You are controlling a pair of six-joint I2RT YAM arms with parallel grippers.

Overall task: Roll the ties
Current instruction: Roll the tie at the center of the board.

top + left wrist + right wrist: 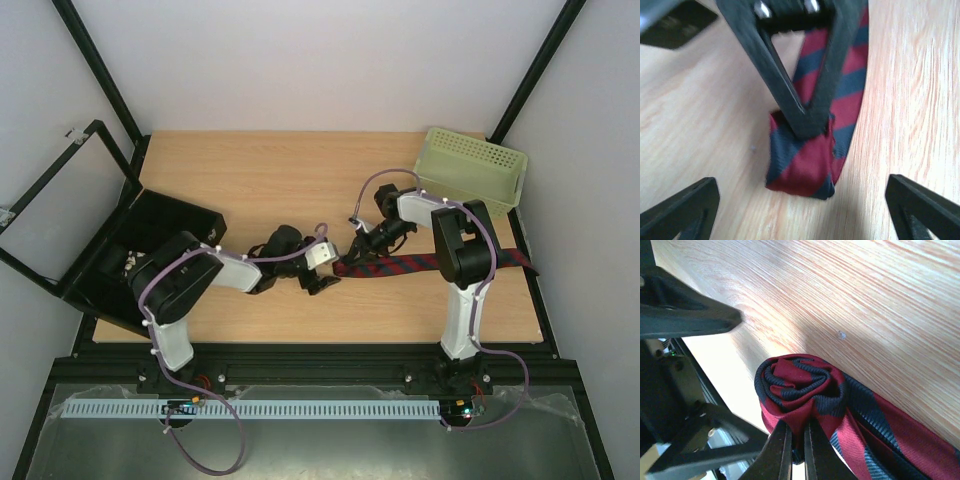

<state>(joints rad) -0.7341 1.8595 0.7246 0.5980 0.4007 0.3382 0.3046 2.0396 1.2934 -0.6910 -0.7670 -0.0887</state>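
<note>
Tie (420, 264), top view: stretched along counter (270, 180) right of centre, coiled end toward middle. Left wrist view: left pincer (800, 200) released, fingers spread either side of coil, probably making room for regrip. Right wrist view: right pincer (797, 445) clenched on coil's edge, so roll cannot unwind.

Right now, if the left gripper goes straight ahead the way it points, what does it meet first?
Most likely the rolled end of the tie, lying straight ahead on the table and pinched by the right gripper; the depth is unclear.
</note>
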